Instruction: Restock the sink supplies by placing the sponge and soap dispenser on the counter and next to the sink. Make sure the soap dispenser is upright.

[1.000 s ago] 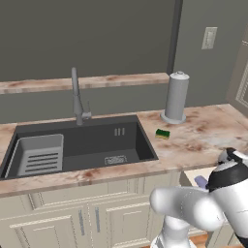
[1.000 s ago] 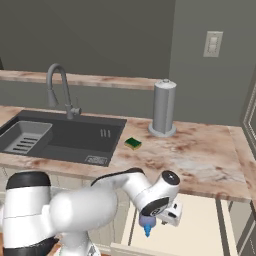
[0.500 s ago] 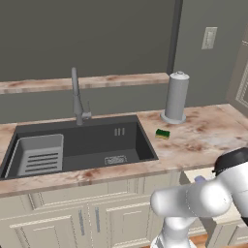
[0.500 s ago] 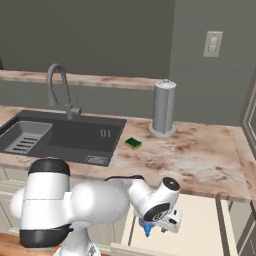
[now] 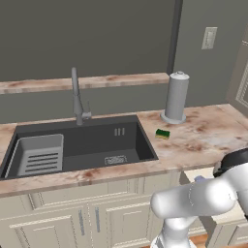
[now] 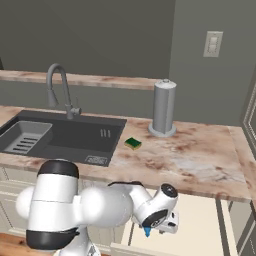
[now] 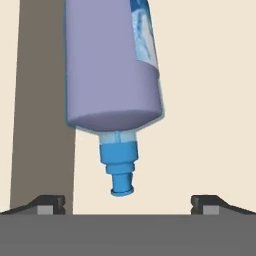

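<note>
Counter (image 6: 200, 160): ran from the sink's rim out to 3 o'clock in the right base view; the widest bare stretch lay right of the sponge and in front of the grey cylinder, up to the front edge.
Sink (image 5: 97, 145): sat recessed at the counter's left, its right rim just beside the sponge; the rack (image 5: 38, 155) filled its left end and the faucet (image 5: 76, 99) rose at 12 o'clock of the basin.
Drawer (image 6: 200, 225): stood pulled out below the counter's front edge, cream floor bare to the right of the hand; its front part was cut off by the picture edge.
Grey cylinder (image 6: 164, 107): stood upright at the counter's back, at 1 o'clock of the sponge, apart from it.
Soap (image 7: 112, 65): lay in the drawer, pump tip (image 7: 120, 170) pointing toward the camera at 6 o'clock in the hand view; its upper end was cut off by the frame, and a dark band ran along its left side.
Sponge (image 6: 133, 143): lay flat on the counter, near the sink's right rim.
Claw (image 7: 127, 202): spread wide, gripping nothing; the two tips flanked the pump tip without touching it.
</note>
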